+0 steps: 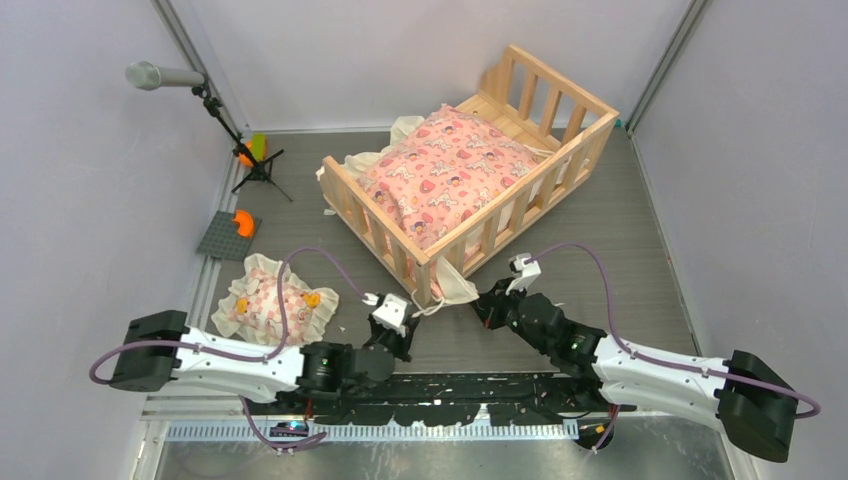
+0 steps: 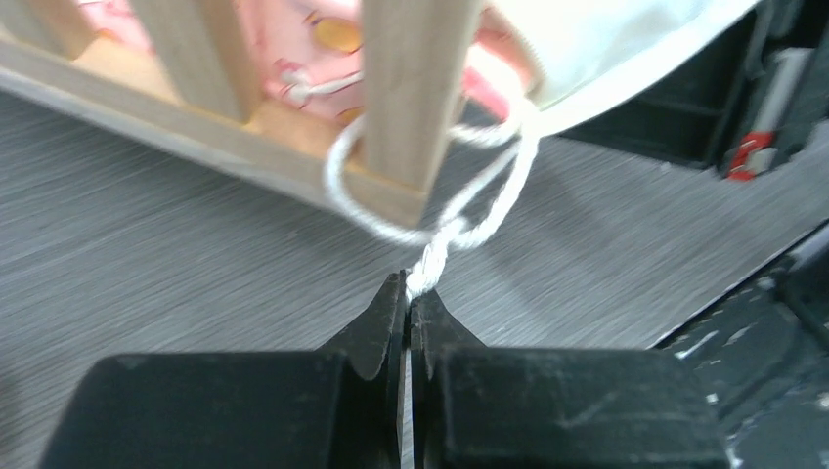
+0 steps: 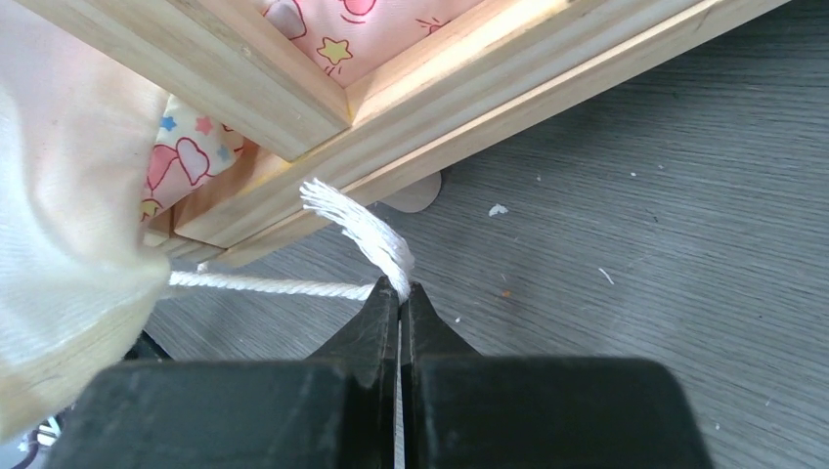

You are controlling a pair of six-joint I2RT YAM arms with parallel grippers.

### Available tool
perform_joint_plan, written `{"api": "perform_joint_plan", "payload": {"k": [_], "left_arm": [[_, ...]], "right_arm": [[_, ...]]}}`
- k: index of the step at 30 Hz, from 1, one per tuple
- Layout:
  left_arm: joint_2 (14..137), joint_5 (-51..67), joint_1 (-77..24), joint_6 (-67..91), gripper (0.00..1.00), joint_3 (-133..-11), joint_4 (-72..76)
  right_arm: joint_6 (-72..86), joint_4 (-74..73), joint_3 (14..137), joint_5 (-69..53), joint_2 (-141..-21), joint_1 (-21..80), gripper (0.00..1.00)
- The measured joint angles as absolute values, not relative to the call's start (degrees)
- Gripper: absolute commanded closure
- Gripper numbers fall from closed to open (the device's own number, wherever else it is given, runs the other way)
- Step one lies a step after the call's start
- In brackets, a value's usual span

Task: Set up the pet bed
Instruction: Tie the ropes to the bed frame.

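Tying the pink printed cushion [image 1: 450, 165] to the frame by its cord looks like the step in hand. Top view: the pale slatted wooden pet bed [image 1: 497, 213] stands on the grey desk [image 1: 640, 270] just beyond both pincers, its near corner between the left pincer [image 1: 388, 306] and the right pincer [image 1: 520, 267]. Left wrist: the left pincer is pressed together on a white twisted cord [image 2: 430, 262] looped round the corner post [image 2: 415, 88] just ahead. Right wrist: the right pincer pinches a frayed cord end [image 3: 362, 225] below the bed's rail. Next, likely, both ends need drawing apart to tighten the knot.

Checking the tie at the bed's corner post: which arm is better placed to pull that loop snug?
Probably left: the left gripper pinches the cord below its loop around the pet bed's post. The right gripper holds only a frayed end.
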State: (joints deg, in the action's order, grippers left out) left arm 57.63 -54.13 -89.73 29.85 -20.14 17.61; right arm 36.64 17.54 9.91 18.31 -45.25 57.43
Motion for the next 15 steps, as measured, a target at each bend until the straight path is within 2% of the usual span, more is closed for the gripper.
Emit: {"api": "perform_joint_plan", "payload": {"k": [8, 15], "left_arm": [[44.47, -57.32, -89.73, 34.85, 1.0, -20.27, -7.66], [34.87, -60.93, -89.73, 35.18, 1.0, -21.76, -17.91]], "right_arm": [[36.67, 17.5, 11.29, 18.11, -46.87, 57.43, 1.0], [37.47, 14.24, 11.46, 21.1, -44.18, 57.43, 1.0]]}}
